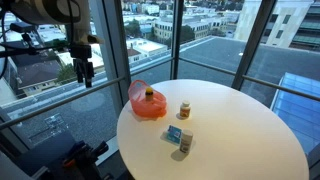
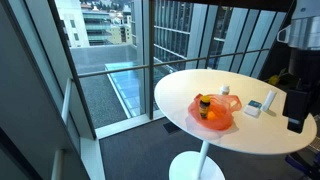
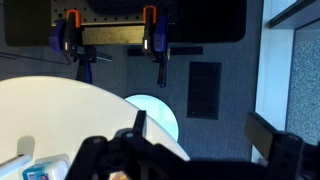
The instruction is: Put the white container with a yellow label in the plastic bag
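The white container with a yellow label [image 1: 184,109] stands upright on the round white table [image 1: 240,125], just beside the orange plastic bag [image 1: 147,104]. Both also show in an exterior view, the container [image 2: 229,100] and the bag [image 2: 213,115]. A yellow-capped bottle [image 1: 150,95] sits inside the bag. My gripper [image 1: 86,72] hangs open and empty in the air beyond the table's edge, well away from the container and higher than it. In the wrist view the jaws [image 3: 203,135] are spread wide over the floor, with the table edge [image 3: 60,110] to the left.
One small blue-and-white box lies on the table well in from its edge, also in an exterior view [image 2: 255,107]. Glass walls and railings surround the table. The white table base [image 3: 150,112] and clamps [image 3: 150,30] show below.
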Available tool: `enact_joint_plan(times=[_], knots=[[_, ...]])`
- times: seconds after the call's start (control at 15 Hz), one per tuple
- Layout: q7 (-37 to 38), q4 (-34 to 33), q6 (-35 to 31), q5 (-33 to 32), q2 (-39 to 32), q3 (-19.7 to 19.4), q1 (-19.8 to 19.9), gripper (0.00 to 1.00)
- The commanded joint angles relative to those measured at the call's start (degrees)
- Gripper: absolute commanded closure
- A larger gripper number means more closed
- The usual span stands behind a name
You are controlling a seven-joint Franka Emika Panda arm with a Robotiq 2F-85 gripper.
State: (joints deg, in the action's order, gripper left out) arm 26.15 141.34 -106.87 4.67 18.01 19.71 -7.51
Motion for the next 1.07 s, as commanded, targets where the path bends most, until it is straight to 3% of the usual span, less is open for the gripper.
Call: enact_joint_plan(times=[0.0,0.4,1.0], knots=[[0.3,-0.1,0.1,-0.4,-0.1,-1.2,-1.2,0.0],[0.8,-1.8,0.8,-1.6,0.0,-2.1,-0.3,0.0],[1.2,-8.7,-0.1,-7.0,-3.1,-8.0,4.6,0.0]])
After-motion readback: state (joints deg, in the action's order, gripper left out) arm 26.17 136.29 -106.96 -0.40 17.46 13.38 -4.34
